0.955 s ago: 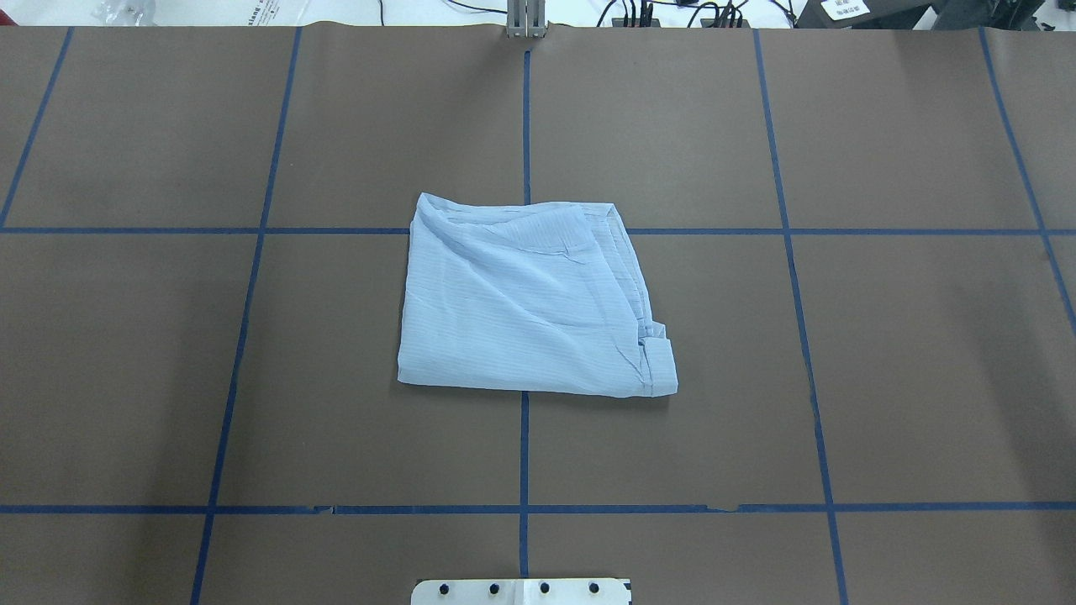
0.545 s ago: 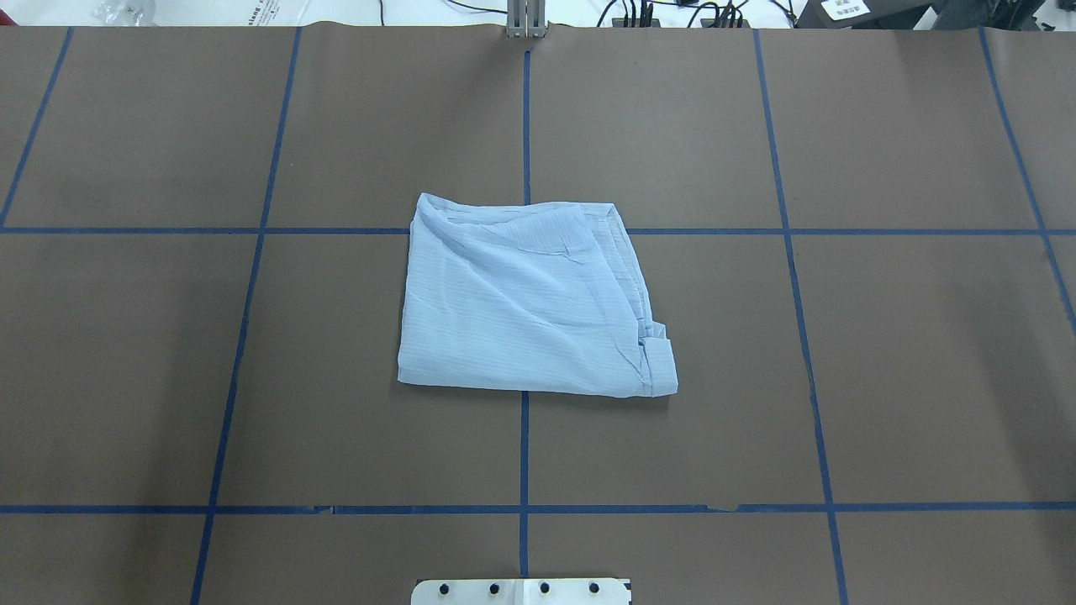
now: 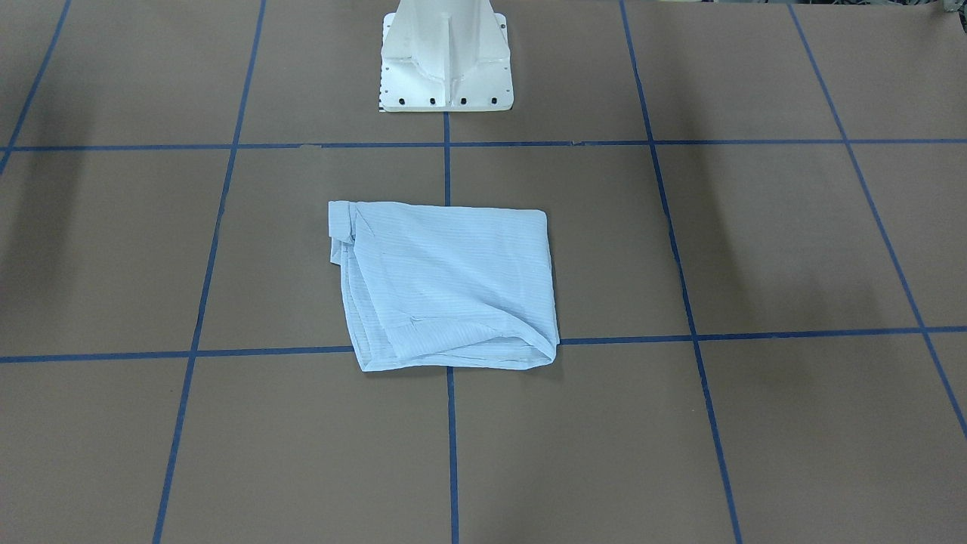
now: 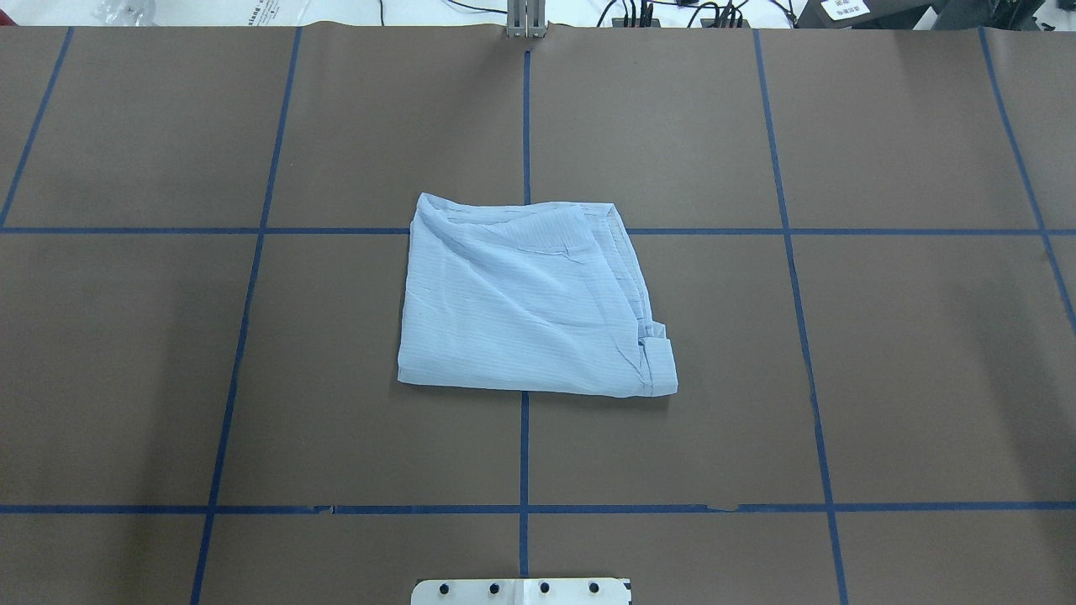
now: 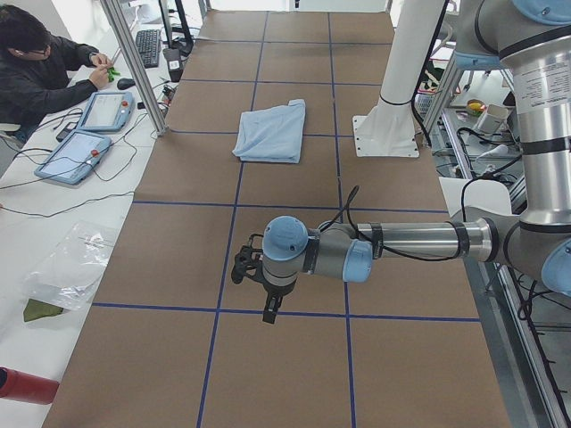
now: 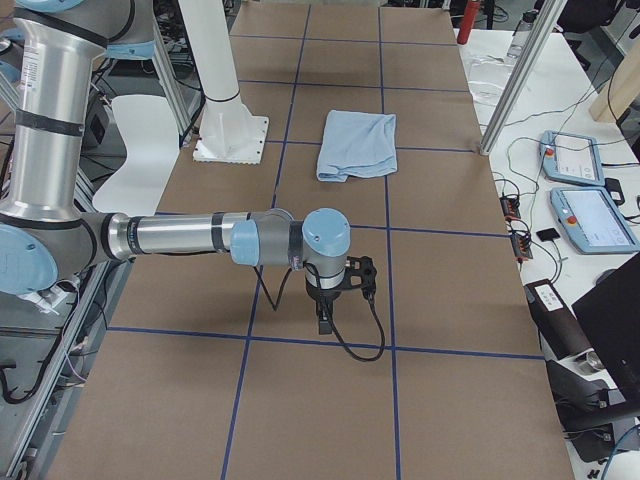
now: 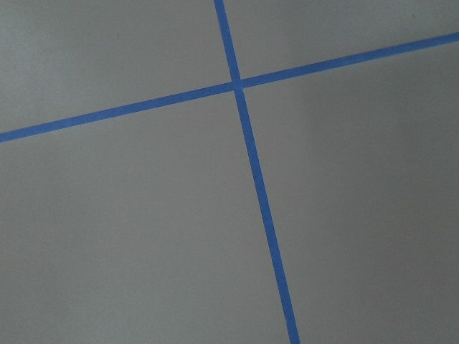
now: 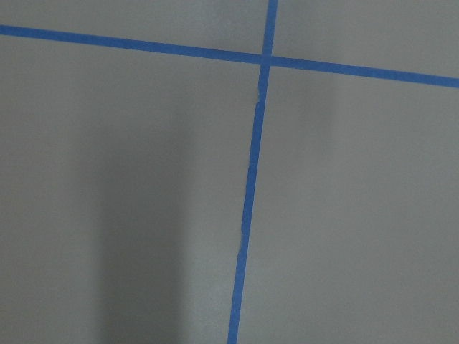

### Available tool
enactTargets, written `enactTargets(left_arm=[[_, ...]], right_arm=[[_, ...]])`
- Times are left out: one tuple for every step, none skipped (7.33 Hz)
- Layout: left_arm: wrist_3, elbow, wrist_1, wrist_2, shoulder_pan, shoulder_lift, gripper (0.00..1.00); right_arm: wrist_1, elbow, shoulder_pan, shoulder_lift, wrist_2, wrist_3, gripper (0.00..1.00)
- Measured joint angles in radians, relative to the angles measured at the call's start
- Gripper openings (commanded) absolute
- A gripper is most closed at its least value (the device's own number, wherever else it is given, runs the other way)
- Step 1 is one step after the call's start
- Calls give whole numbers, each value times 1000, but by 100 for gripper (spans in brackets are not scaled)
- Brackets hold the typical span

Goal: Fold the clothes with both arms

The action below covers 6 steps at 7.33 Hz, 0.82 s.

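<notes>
A brown paper-covered table (image 4: 925, 378), ruled into large squares by blue tape lines (image 4: 244, 336), fills the robot cell, with white benches along its far side.

At the table's left end, the robot's left arm (image 5: 410, 241) reaches out level over the paper. Its black left gripper (image 5: 268, 312) points straight down above a tape line, well apart from the garment. Only the side view shows it, so whether its fingers are spread or pressed together cannot be told. (An operator (image 5: 40, 67) in dark clothes sits at the bench beyond, near two teach pendants (image 5: 76, 156).) The left wrist camera looks down on brown paper and one crossing of tape.

At the centre, the light blue, finely striped shirt (image 4: 530, 302) lies flat, folded into a rough square. It sits astride the middle tape line, with its far edge over a cross line, in front of the white pedestal base (image 3: 446, 60). A small doubled-over flap sits at its near right corner in the overhead view.

At the right end, the right arm (image 6: 190, 235) mirrors the left, stretched level over the table. The right gripper (image 6: 323, 322) hangs downward over a tape line, far from the shirt. Its fingers too are seen only from the side, and their state cannot be told. The right wrist camera also shows paper and crossed tape.
</notes>
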Motion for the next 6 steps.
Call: enactTargets(left_arm=[[2, 0, -1, 0, 0, 0, 100], [3, 0, -1, 0, -1, 0, 100], [3, 2, -1, 2, -1, 1, 100], [3, 2, -1, 3, -1, 1, 100], [3, 1, -1, 4, -1, 1, 100], [3, 0, -1, 4, -1, 1, 100]], right_arm=[[0, -2, 0, -2, -7, -1, 100], [0, -3, 0, -3, -10, -2, 100], [0, -3, 0, -2, -11, -1, 100], [1, -2, 0, -2, -10, -1, 100], [1, 0, 0, -2, -9, -2, 100], [1, 1, 0, -2, -9, -2, 100]])
